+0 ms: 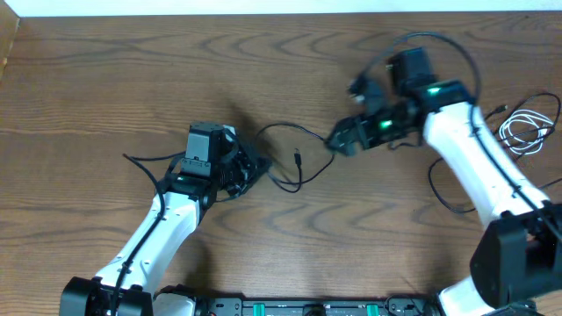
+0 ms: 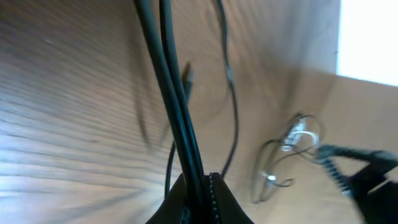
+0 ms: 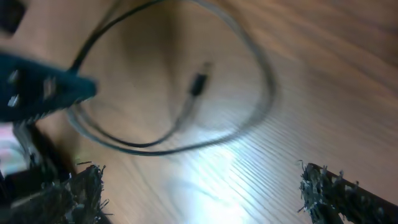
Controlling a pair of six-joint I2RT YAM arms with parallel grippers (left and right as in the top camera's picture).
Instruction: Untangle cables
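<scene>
A thin black cable (image 1: 283,128) loops above the wooden table between the two arms, its small plug (image 1: 299,159) lying inside the loop. My left gripper (image 1: 253,168) is shut on one end of this black cable (image 2: 177,106), whose doubled strands run up from the pinched jaws (image 2: 200,186). My right gripper (image 1: 341,140) hovers at the loop's right end, open, nothing between its fingers. In the right wrist view the cable loop (image 3: 186,144) and plug (image 3: 198,83) lie ahead of the open gripper (image 3: 202,183). A coiled white cable (image 1: 529,128) rests at the far right.
Another thin black cord (image 1: 442,195) curves on the table beside the right arm's white link (image 1: 479,154). A thicker black cord (image 1: 430,37) arches over the right wrist. The table's far edge (image 1: 281,12) meets a white wall.
</scene>
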